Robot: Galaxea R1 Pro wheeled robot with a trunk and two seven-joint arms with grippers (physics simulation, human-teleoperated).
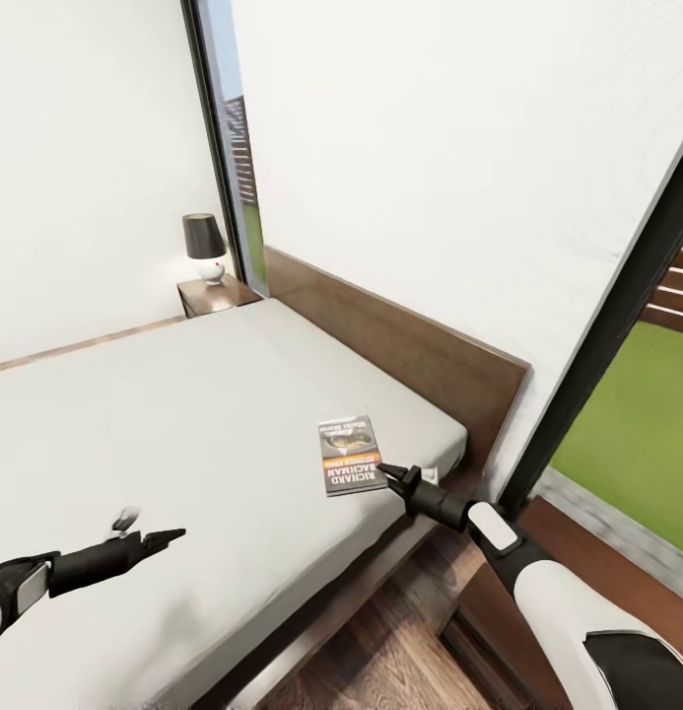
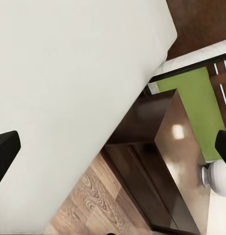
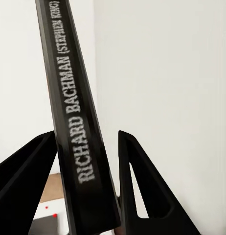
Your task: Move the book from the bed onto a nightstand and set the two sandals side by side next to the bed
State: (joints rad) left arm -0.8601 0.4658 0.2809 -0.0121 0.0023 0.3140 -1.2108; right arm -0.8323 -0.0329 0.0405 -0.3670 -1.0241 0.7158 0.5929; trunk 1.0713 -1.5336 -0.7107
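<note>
The book (image 1: 349, 454), dark with an orange-red band, is held in my right gripper over the light-grey bed (image 1: 183, 424) near its right edge, by the dark headboard (image 1: 400, 340). My right gripper (image 1: 395, 478) is closed on the book's near edge. In the right wrist view the gripper (image 3: 86, 134) straddles the book's spine (image 3: 69, 98), one finger on each side. My left gripper (image 1: 169, 537) hovers open over the bare mattress (image 2: 69, 73) at the front left, its fingers spread wide. A nightstand (image 1: 218, 294) with a black-shaded lamp (image 1: 203, 242) stands at the bed's far side. The sandals are out of view.
A second dark nightstand (image 2: 176, 132) with a white lamp base (image 2: 218, 178) stands beside the bed's near right corner, below my right arm. Wood floor (image 1: 380, 651) runs along the bed's front edge. A tall window (image 1: 637, 424) with green lawn is at the right.
</note>
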